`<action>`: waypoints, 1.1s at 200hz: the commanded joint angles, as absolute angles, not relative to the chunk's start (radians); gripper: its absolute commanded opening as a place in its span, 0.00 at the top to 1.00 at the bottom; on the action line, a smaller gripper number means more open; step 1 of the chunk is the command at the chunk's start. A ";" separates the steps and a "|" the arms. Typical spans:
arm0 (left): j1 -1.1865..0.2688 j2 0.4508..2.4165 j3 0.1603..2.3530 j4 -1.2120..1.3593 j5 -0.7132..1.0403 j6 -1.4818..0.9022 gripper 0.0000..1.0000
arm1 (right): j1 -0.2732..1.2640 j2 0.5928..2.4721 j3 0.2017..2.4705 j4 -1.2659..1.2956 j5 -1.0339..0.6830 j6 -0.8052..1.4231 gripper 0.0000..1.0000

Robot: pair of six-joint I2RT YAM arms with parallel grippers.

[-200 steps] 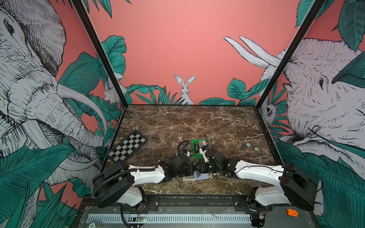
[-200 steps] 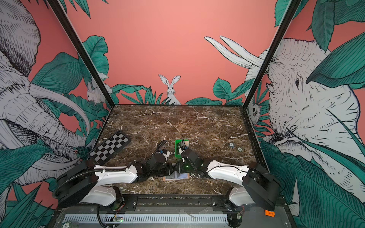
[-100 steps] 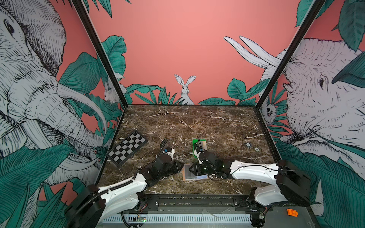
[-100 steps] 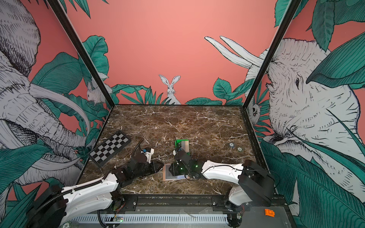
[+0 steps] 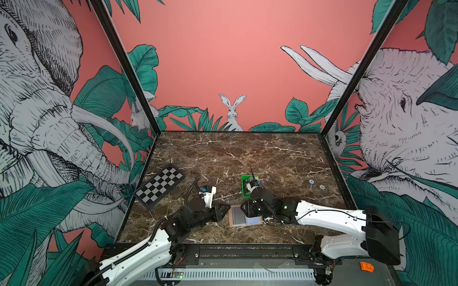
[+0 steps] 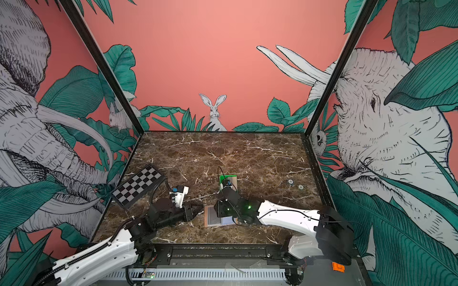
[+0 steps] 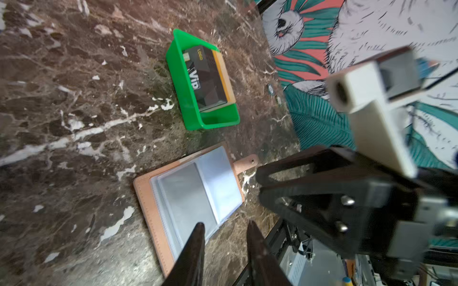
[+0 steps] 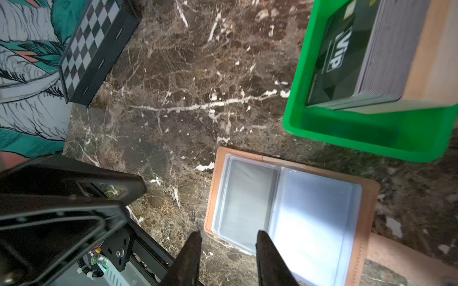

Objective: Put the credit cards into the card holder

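While the tray (image 7: 184,99) holds it, one card (image 7: 207,81) reads "VIP".

Enclosure of three panels. Back wall (image 5: 223,62): salmon pink, with a white rabbit (image 5: 232,111) painted among green leaves at its base. Left wall (image 5: 37,111) and right wall (image 5: 409,111): black-and-white elephant drawings with large teal leaves. Black frame posts (image 5: 124,66) mark both rear corners. Work surface (image 5: 235,153): dark brown marble pattern with white veining, and two small round discs (image 5: 311,182) near the right edge. Front edge: black rail (image 5: 247,252), with a white slotted strip (image 5: 235,274) below it. Lighting even and diffuse.
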State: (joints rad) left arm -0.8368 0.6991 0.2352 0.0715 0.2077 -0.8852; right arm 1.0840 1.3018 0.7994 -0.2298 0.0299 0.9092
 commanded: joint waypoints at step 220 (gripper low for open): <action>-0.790 1.537 0.892 -0.020 0.356 -0.674 0.76 | 0.668 1.437 0.949 -0.321 -0.145 0.587 0.24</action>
